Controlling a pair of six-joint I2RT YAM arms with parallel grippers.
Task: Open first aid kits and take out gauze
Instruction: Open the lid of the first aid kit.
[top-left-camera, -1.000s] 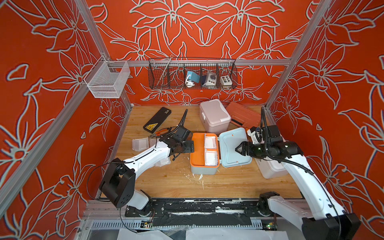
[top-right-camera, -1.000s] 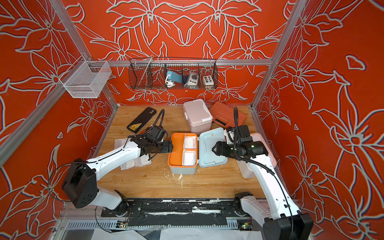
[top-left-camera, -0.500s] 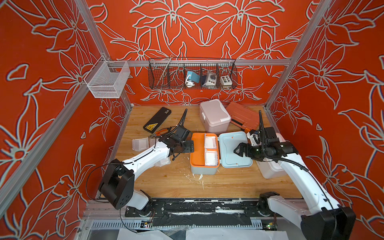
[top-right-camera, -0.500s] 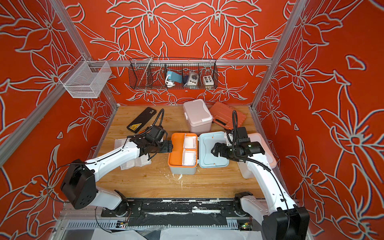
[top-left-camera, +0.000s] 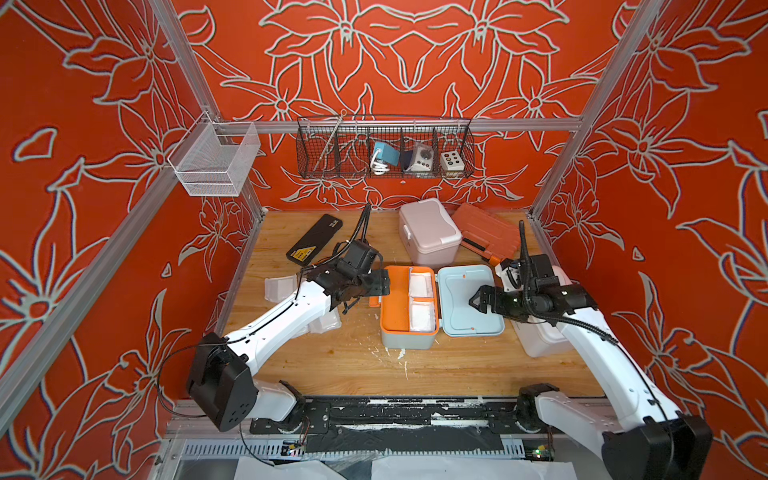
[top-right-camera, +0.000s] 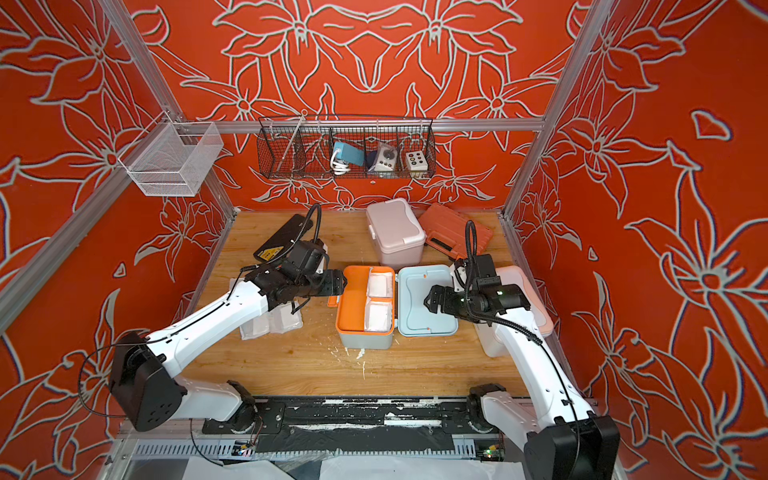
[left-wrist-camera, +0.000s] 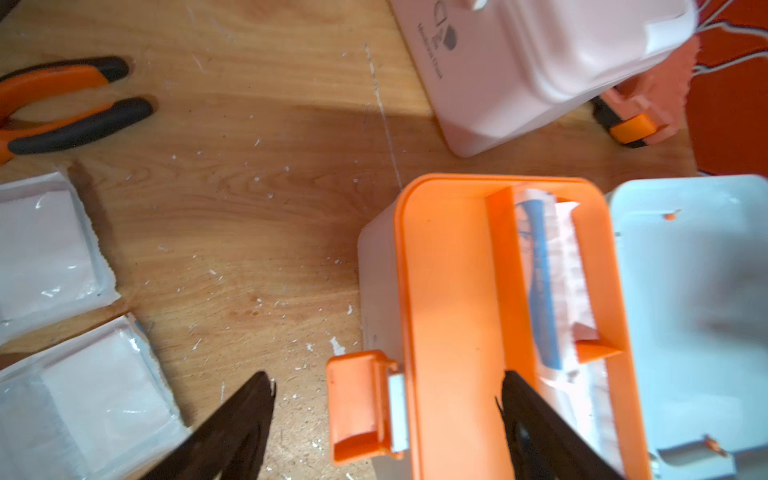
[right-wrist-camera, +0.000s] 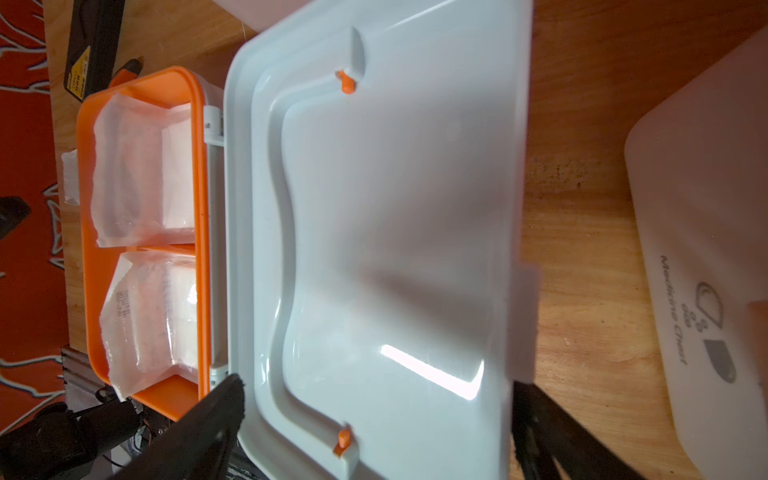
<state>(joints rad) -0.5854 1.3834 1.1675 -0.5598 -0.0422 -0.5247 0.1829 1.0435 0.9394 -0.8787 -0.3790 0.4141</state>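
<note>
The blue-grey first aid kit (top-left-camera: 405, 340) stands open mid-table in both top views. Its orange tray (top-right-camera: 351, 303) holds two gauze pads (top-left-camera: 420, 286) (right-wrist-camera: 137, 166). Its lid (top-left-camera: 469, 299) (right-wrist-camera: 395, 208) lies flat to the right. My right gripper (top-left-camera: 478, 300) (right-wrist-camera: 378, 384) hangs open over the lid, one finger either side of it. My left gripper (top-left-camera: 384, 282) (left-wrist-camera: 386, 378) is open astride the kit's orange latch (left-wrist-camera: 357, 403) and rim. More gauze (left-wrist-camera: 41, 249) (top-right-camera: 270, 324) lies on the table under my left arm. The pink kit (top-left-camera: 430, 232) is closed. The white kit (top-left-camera: 544, 340) sits under my right arm.
A flat black case (top-left-camera: 313, 241) lies at the back left and a ribbed orange tool case (top-left-camera: 484, 232) at the back right. Orange-handled pliers (left-wrist-camera: 62, 104) lie near the loose gauze. A wire basket (top-left-camera: 384, 149) hangs on the back wall and a white mesh basket (top-left-camera: 216, 160) on the left frame.
The lid has dropped from a slight tilt to lying flat. My right gripper has opened wider and sunk a little. The left arm has risen.
</note>
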